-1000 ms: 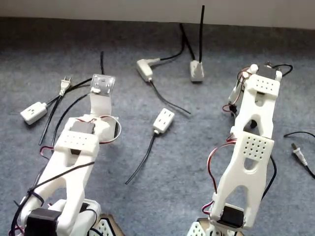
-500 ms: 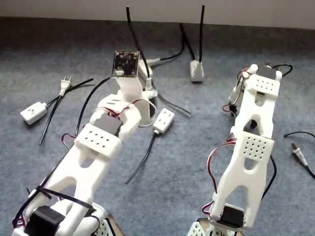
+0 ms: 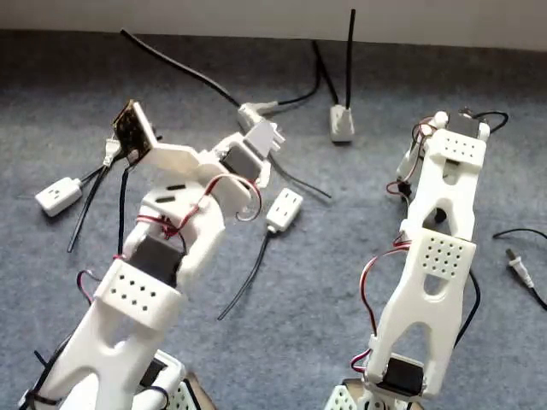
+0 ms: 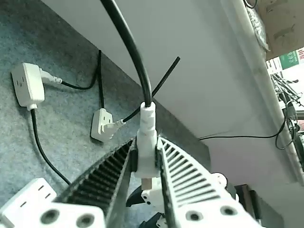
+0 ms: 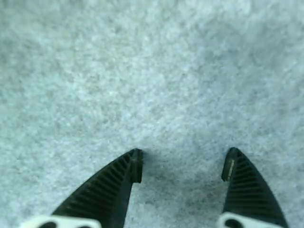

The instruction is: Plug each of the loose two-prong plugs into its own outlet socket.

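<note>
My left gripper (image 4: 147, 154) is shut on a white two-prong plug (image 4: 148, 118) whose black cord (image 4: 126, 42) runs up and away. In the high view this left gripper (image 3: 255, 141) sits at the back middle, close to a white angled outlet piece (image 3: 256, 111). Another white outlet (image 3: 284, 207) lies just in front of it, and a third outlet (image 3: 58, 195) lies at the far left. One loose plug (image 3: 111, 149) rests near that far-left outlet, another loose plug (image 3: 517, 265) at the right edge. My right gripper (image 5: 183, 164) stands open over bare carpet.
A white outlet block (image 3: 342, 124) with an upright black cord stands at the back. Black cords (image 3: 248, 278) trail across the grey carpet (image 3: 325, 282). The right arm (image 3: 444, 213) stands folded at the right. A pale wall (image 3: 256, 17) closes off the back.
My left arm has swung from the left side toward the back middle, carrying the plug; its cord now trails off to the upper left. The right arm has not moved.
</note>
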Action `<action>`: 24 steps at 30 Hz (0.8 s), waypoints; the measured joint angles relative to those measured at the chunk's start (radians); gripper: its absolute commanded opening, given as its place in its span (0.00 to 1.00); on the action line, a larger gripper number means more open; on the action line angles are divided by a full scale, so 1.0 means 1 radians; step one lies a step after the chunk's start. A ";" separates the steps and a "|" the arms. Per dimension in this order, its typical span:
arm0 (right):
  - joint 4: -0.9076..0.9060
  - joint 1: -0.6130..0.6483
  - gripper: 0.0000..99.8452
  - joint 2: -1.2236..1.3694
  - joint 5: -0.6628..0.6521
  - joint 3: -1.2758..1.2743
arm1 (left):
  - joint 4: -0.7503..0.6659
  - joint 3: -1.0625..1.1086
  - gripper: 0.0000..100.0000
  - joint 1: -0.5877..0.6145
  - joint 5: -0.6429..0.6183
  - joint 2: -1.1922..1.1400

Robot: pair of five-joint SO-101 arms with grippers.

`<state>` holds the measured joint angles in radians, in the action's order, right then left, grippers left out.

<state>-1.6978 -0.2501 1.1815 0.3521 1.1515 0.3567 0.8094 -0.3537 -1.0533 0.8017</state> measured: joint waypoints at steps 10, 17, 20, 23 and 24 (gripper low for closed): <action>0.000 0.000 0.27 0.000 0.000 0.000 | -0.003 0.325 0.01 0.008 -0.195 0.462; -0.015 0.000 0.27 0.002 0.000 0.040 | -0.184 0.554 0.01 0.054 -0.201 0.654; -0.025 -0.002 0.27 -0.008 0.002 0.098 | -0.370 0.660 0.01 0.077 -0.201 0.661; -0.025 -0.005 0.27 -0.069 -0.034 0.109 | -0.485 0.706 0.01 0.075 -0.198 0.661; -0.025 -0.003 0.27 -0.100 -0.046 0.110 | -0.493 0.707 0.01 0.074 -0.198 0.661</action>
<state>-1.7223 -0.2532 1.0817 0.3061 1.2620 -0.1358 1.5167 -0.2800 -1.2513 1.4630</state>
